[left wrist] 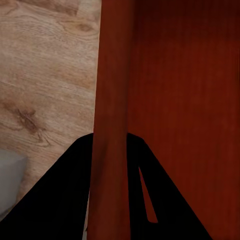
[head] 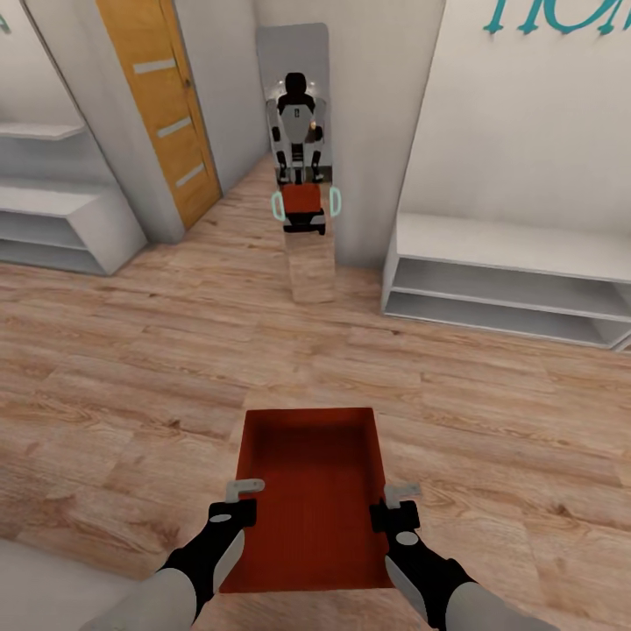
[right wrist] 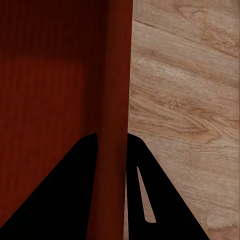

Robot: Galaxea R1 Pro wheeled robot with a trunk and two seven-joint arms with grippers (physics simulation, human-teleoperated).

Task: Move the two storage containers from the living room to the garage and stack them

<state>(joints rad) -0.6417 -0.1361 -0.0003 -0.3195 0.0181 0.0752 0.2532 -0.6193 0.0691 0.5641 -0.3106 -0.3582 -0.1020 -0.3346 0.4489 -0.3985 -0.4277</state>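
While carried: one storage container (head: 308,491), two grippers

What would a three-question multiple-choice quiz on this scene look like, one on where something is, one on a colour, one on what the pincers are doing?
1. Where is the orange-brown door?
A. In the wall ahead, on the robot's left
B. Behind the right-hand shelves
C. Lying on the floor

2. What colour is the container being carried?
A. Blue
B. Red-orange
C. White

3. How is the container held?
A. One pincer alone grips it
B. It rests on the floor, untouched
C. Each pincer clamps one long side wall

Answers:
1 A: the head view shows the door beyond the wood-plank floor, left of the mirror.
2 B: the container is red-orange inside and out.
3 C: the left pincer and the right pincer each straddle a side wall; both wrist views show the wall between the fingers.
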